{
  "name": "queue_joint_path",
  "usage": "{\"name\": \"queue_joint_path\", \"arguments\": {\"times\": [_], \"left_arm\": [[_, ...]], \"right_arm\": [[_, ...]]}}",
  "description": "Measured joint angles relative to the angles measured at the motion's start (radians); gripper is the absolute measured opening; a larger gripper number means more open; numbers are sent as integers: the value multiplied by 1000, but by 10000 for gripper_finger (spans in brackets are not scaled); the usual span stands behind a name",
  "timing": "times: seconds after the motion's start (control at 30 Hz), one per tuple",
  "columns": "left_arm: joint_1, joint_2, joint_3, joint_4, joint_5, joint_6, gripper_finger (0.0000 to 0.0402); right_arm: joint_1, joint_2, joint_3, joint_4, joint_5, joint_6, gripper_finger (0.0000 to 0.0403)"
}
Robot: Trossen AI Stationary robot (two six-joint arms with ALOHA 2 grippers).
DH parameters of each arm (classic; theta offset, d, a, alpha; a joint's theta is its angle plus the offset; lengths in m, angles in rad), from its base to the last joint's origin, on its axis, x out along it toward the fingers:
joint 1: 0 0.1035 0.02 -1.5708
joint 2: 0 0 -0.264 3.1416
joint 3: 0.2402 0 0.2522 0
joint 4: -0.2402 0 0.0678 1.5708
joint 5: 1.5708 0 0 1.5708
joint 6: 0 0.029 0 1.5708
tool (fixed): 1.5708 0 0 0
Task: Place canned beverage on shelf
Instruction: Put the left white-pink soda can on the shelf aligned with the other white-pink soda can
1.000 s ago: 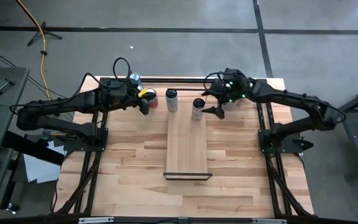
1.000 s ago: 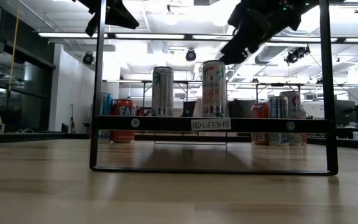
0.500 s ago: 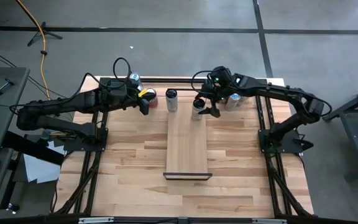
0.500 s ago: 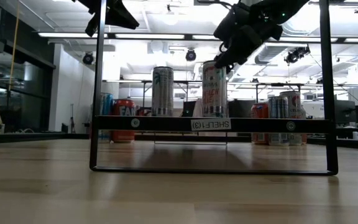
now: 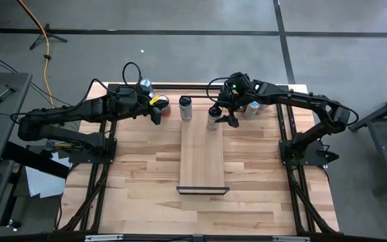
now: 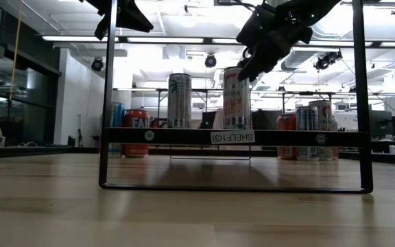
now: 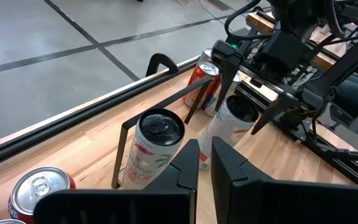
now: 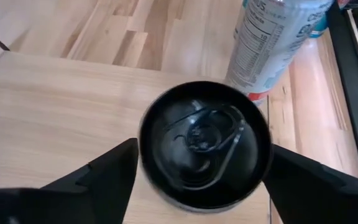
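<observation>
The shelf (image 5: 203,154) is a pale plank in a dark frame at the table's middle. Two cans stand upright on its far end: a white can (image 5: 185,107) and a black-topped can (image 5: 212,117), which also shows in the right wrist view (image 8: 204,143). My right gripper (image 5: 224,115) is open and points down over the black-topped can. Its fingers (image 8: 114,171) stand on either side of the can's top, with a thin gap at each side. My left gripper (image 5: 156,111) is shut and empty, left of the shelf's far end.
A red can (image 5: 164,103) and a blue can (image 5: 145,86) stand on the table by my left gripper. Several more cans (image 5: 250,107) stand on the table right of the shelf's far end.
My right gripper has moved toward the table's left edge, from just by the black-topped can to over it, and has come a little lower. Its fingers now stand astride the can's top. The cans have stayed where they were.
</observation>
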Motion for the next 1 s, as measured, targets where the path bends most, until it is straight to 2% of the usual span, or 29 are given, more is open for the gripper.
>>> {"name": "queue_joint_path", "arguments": {"times": [0.3,0.43,0.53,0.67,0.87,1.0], "left_arm": [[0,0,0,0,0,57,0],[0,-14,0,0,0,101,0],[0,-41,0,2,-1,142,0],[0,-84,0,2,-69,187,0],[0,-116,0,2,-189,235,0],[0,-118,0,1,-207,239,0]], "right_arm": [[66,0,1,6,38,22,256],[84,-6,1,12,82,139,251],[92,-23,0,30,127,292,249],[130,-41,-1,147,315,483,248],[221,-6,-1,261,659,612,247],[239,37,-1,262,732,722,247]]}}
